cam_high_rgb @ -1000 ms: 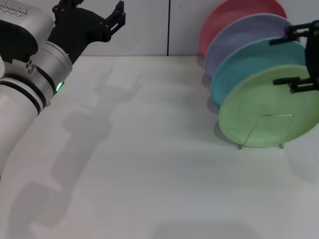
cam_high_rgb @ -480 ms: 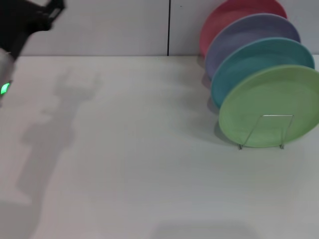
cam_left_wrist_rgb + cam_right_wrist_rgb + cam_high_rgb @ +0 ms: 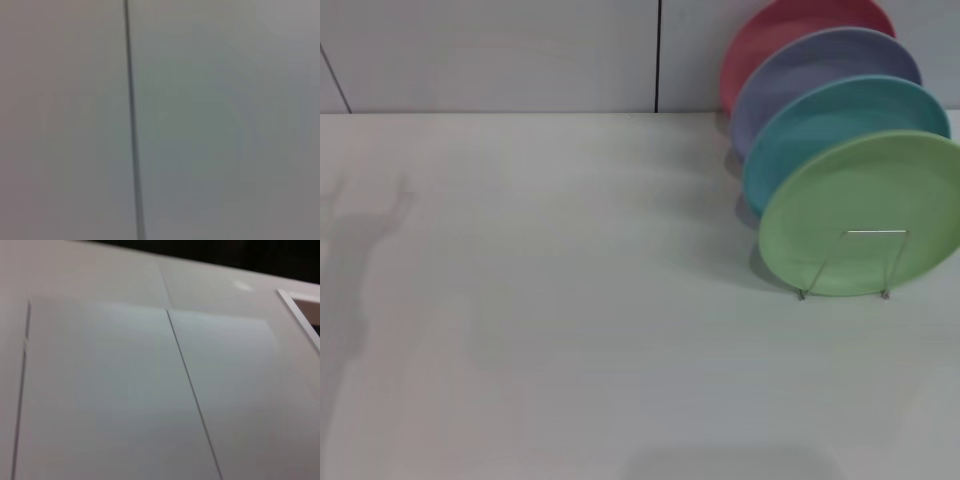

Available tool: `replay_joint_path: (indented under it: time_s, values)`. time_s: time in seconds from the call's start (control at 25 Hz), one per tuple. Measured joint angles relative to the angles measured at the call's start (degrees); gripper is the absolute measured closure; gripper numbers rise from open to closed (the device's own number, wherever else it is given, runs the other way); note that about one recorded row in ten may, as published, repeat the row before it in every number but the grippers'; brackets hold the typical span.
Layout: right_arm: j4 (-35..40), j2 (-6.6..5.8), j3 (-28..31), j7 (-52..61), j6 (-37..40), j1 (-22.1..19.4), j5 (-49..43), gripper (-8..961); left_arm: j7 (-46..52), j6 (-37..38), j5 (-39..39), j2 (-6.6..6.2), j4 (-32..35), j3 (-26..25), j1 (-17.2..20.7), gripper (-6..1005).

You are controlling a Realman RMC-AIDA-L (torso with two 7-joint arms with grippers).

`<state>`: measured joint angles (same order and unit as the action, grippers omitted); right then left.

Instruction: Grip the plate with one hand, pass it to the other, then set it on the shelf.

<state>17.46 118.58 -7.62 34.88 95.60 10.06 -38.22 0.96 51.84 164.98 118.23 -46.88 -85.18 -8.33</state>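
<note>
Head view: pale green plate (image 3: 865, 215) stands on edge in the wire rack (image 3: 850, 262) near the desk's (image 3: 570, 330) right edge, foremost of a row; turquoise plate (image 3: 840, 125), lavender plate (image 3: 820, 75) and pink plate (image 3: 790, 25) lean close behind. Neither gripper in sight, only a faint arm shadow at the left edge.

Left wrist view: blank wall panel with a dark seam (image 3: 132, 125).

Right wrist view: wall panels only.

Both grippers hold nothing. The left one is open; whether the right one is open cannot be told.

Risk, as a judgement: the plate looks seated in the rack; any bump there could tip or roll the row.
</note>
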Motion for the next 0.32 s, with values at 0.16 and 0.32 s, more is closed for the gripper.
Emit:
replay_joint_path:
  time_s: [0.16, 0.32]
  values:
    - [-9.6, 0.45, 0.0, -10.1, 3.4, 0.5, -0.1, 255, 0.5, 12.4, 0.0, 0.15, 18.7, -4.7, -6.5, 140]
    - [-13.4, 0.52, -0.3, -16.1, 6.1, 1.2, -0.2, 255, 0.7, 14.9, 0.0, 0.08, 25.3, -7.2, -8.9, 140]
